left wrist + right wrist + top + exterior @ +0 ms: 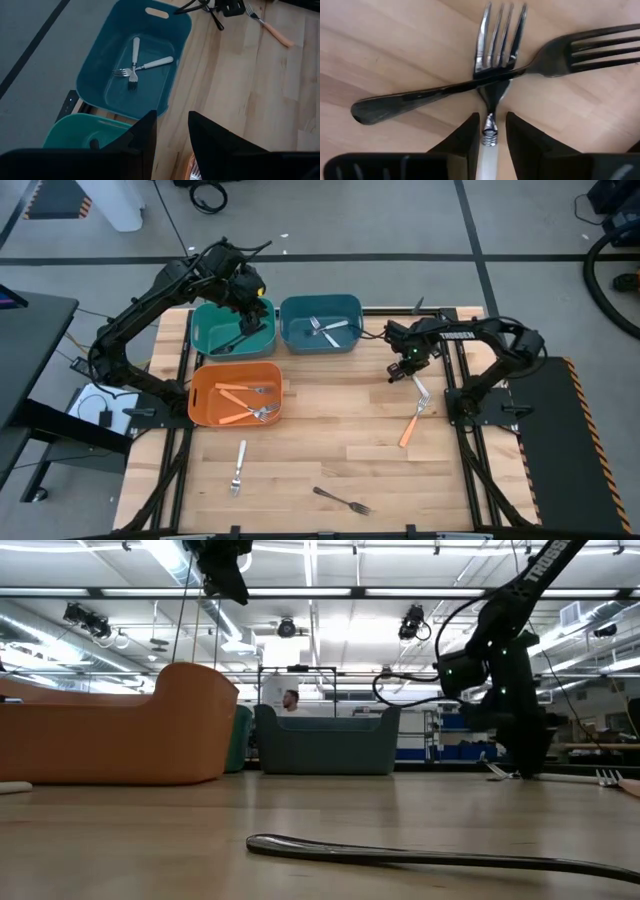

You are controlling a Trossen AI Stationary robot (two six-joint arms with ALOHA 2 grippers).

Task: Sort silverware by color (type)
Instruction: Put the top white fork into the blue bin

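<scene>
My right gripper (490, 131) points down at the table's right side (408, 368). It is open, and its fingers stand on either side of a white-handled fork's neck (489, 134). A black fork (450, 90) lies crosswise on that fork's head. Beside them on the wood lies an orange-handled fork (412, 422). Toward the near edge lie a pale fork (238, 467) and another black fork (343, 500). My left gripper (172, 131) hangs open and empty above the green bin (212, 330).
Three bins stand at the back left. The blue bin (296, 312) holds two white-handled forks (135, 67). The orange bin (203, 395) holds orange-handled forks, and the green bin holds a dark fork (233, 342). Bare wood spreads across the table's middle.
</scene>
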